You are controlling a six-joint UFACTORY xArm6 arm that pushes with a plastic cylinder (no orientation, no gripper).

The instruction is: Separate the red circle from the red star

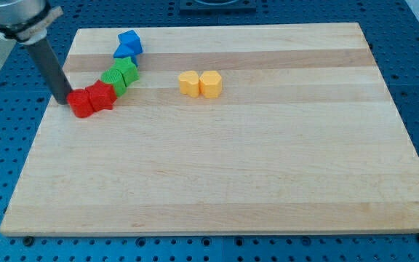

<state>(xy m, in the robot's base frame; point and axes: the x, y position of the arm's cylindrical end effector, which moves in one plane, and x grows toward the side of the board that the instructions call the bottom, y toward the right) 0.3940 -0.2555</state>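
Two red blocks touch each other at the view's upper left: the left one (82, 102) and the right one (102, 95). The left one is the circle and the right one the star. My tip (66, 100) stands right against the left side of the left red block. The dark rod rises from it toward the view's top left.
Two green blocks (121, 75) touch the right red block on its upper right. Two blue blocks (128, 45) continue the chain toward the view's top. Two yellow blocks (200, 84) sit side by side near the board's (217, 175) upper middle.
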